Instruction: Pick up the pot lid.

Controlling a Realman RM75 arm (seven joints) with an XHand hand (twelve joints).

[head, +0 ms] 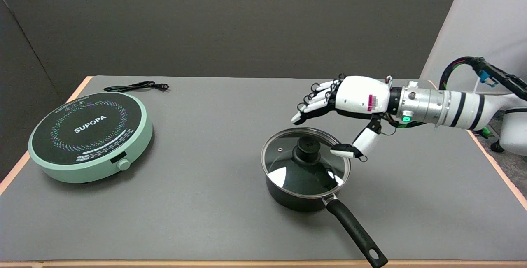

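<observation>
Hovering our right hand (343, 109) over the glass pot lid (305, 161), we hold nothing, fingers spread apart, thumb near the knob (308, 147).

- We see a round glass pot lid (305, 163) with a metal rim and black knob (308, 146), seated flat on its black saucepan (288, 196).

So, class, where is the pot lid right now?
In the head view, the glass lid sits on the black pot, right of centre on the table, just under the right hand.
</observation>
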